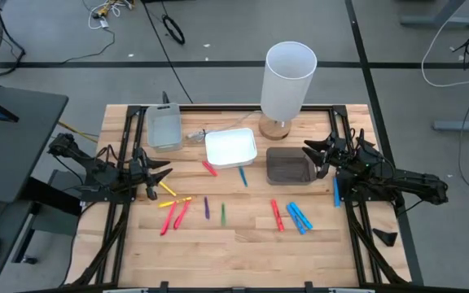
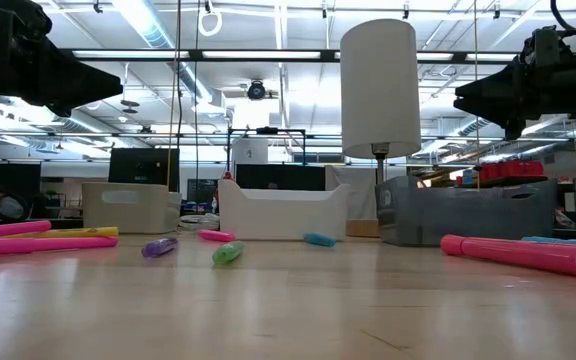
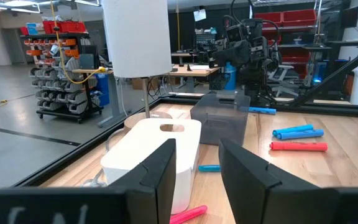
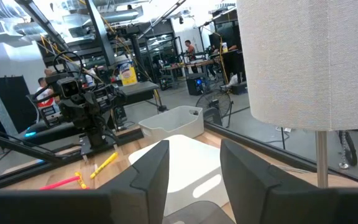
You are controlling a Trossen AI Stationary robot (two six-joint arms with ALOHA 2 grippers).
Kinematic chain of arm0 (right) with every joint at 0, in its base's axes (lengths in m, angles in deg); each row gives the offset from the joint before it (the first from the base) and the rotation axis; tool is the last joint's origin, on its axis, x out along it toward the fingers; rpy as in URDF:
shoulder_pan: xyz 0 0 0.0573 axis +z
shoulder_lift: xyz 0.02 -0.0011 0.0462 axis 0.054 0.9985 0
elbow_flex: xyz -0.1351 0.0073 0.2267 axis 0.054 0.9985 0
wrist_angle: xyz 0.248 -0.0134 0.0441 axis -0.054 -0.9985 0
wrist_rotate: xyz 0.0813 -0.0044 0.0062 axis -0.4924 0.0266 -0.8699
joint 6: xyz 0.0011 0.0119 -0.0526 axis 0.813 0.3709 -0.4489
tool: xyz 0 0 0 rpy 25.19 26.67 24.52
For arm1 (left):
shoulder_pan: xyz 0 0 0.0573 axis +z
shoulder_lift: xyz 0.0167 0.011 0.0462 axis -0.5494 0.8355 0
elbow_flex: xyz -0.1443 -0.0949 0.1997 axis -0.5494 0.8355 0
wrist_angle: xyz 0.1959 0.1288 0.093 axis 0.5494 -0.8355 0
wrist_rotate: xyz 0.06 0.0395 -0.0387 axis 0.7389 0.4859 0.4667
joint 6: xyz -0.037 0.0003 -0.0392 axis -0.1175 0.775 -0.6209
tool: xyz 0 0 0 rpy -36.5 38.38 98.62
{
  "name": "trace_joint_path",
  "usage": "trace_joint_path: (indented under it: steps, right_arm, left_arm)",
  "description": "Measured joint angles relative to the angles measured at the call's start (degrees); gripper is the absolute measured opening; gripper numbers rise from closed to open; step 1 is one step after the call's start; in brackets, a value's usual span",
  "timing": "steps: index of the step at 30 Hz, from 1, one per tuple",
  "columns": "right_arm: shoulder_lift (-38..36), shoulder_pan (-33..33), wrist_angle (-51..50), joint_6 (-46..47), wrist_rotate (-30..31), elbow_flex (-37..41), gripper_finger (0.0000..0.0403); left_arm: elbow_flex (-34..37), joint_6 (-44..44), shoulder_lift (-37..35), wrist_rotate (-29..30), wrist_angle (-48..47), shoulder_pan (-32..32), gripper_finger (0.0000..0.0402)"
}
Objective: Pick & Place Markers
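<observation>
Several markers lie flat and scattered on the wooden table (image 1: 243, 244): pink ones (image 1: 168, 218), yellow (image 1: 167, 188), purple (image 1: 206, 208), green (image 1: 222, 213), red (image 1: 277, 215) and blue (image 1: 299, 217). My left gripper (image 1: 165, 171) hovers open and level at the table's left side, above the yellow marker and pointing across the table. In the left wrist view, the left gripper (image 3: 197, 186) has nothing between its fingers. My right gripper (image 1: 309, 152) hovers open at the right side, just above the dark tray's right end. In the right wrist view, the right gripper (image 4: 194, 180) is likewise empty.
Three trays stand along the far half of the table: grey (image 1: 164, 126), white (image 1: 230, 147) and dark (image 1: 287, 165). A white-shaded lamp (image 1: 287, 81) stands behind them. A lone blue marker (image 1: 336, 191) lies by the right arm's base. The near edge is bare wood.
</observation>
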Motion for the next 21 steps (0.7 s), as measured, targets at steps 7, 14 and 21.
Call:
trace_joint_path:
  steps: [7, 14, 21]
  right_arm:
    - [0.0, 0.0, 0.0, -0.01, 0.0, 0.02, 0.0143]
    - [0.0, 0.01, 0.21, -0.01, 0.08, 0.0, 0.0143]
    - [0.0, 0.0, 0.49, 0.0, 0.14, 0.01, 0.0143]
  left_arm:
    - [0.0, 0.0, -0.02, 0.02, 0.0, 0.02, 0.0128]
    - [0.0, 0.0, -0.01, 0.0, 0.02, 0.01, 0.0128]
    - [0.0, 0.0, -0.02, 0.0, 0.02, 0.0, 0.0128]
